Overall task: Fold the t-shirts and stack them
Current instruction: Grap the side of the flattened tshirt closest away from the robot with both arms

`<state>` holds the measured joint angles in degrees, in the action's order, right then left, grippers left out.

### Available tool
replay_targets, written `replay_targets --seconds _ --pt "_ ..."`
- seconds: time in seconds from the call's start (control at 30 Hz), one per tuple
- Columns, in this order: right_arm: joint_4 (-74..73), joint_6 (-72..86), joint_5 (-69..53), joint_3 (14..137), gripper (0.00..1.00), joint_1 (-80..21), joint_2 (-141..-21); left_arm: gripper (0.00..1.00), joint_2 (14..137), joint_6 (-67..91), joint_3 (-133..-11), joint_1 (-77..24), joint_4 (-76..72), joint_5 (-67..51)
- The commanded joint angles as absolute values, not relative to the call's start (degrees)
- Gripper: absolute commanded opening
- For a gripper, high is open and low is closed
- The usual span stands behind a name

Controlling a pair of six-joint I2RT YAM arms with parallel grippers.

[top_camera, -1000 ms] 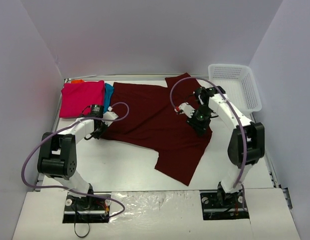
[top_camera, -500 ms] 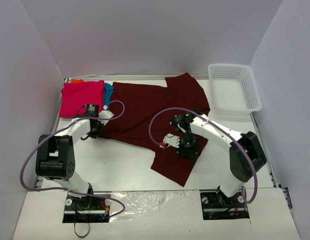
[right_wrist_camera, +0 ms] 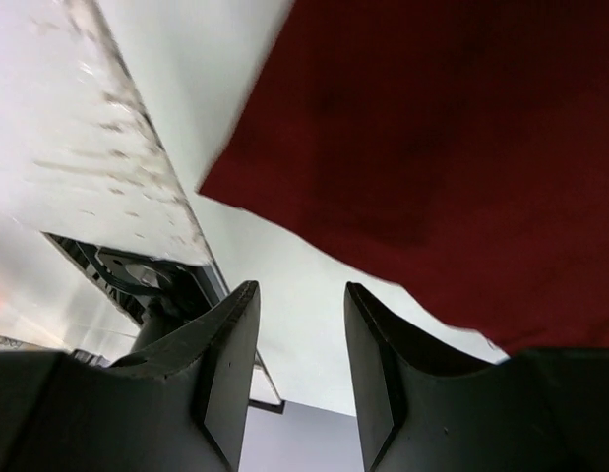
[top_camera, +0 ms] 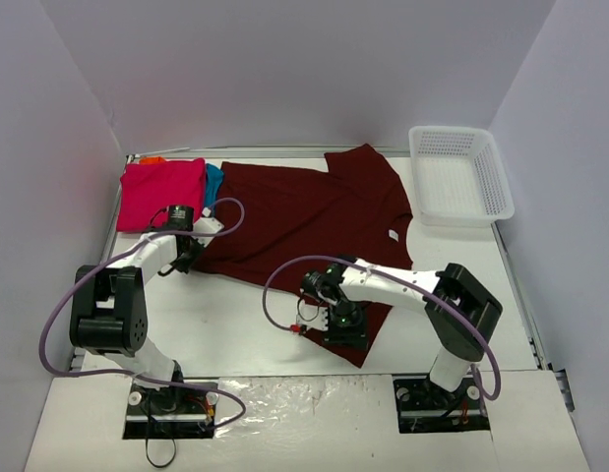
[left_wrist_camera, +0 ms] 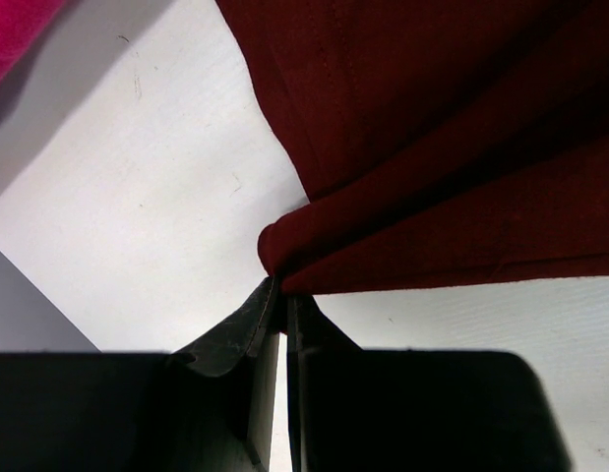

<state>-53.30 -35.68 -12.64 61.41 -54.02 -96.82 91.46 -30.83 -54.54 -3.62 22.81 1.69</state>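
A large dark maroon t-shirt (top_camera: 304, 221) lies spread across the middle of the table, its small white neck label (top_camera: 393, 234) on the right. My left gripper (top_camera: 193, 256) is shut on a bunched fold of the shirt's left edge (left_wrist_camera: 284, 258), low over the table. My right gripper (top_camera: 345, 330) is open and empty, hovering over the shirt's near corner (right_wrist_camera: 422, 128); white table shows between its fingers (right_wrist_camera: 230, 344). A folded bright pink t-shirt (top_camera: 162, 193) lies at the back left, with a teal one (top_camera: 214, 179) and an orange one (top_camera: 152, 159) peeking out beside it.
A white mesh basket (top_camera: 461, 183) stands at the back right. Grey walls close the table on three sides. Bare white table (top_camera: 225, 320) lies between the arms' bases and the shirt. Purple cables loop from both arms.
My right arm has swung from the shirt's right side down and left to its near corner. The right sleeve now lies flat. My left gripper has barely moved.
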Motion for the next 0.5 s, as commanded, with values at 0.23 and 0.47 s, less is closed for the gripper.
replay_targets --seconds 0.23,0.47 --pt "-51.3 -31.2 -14.8 58.4 0.38 -61.1 -100.5 0.02 89.7 -30.5 -54.6 -3.0 23.4 1.5" --pt "-50.7 -31.0 -14.7 58.6 0.43 -63.8 -104.1 0.02 89.9 -30.6 -54.5 -2.9 23.5 1.3"
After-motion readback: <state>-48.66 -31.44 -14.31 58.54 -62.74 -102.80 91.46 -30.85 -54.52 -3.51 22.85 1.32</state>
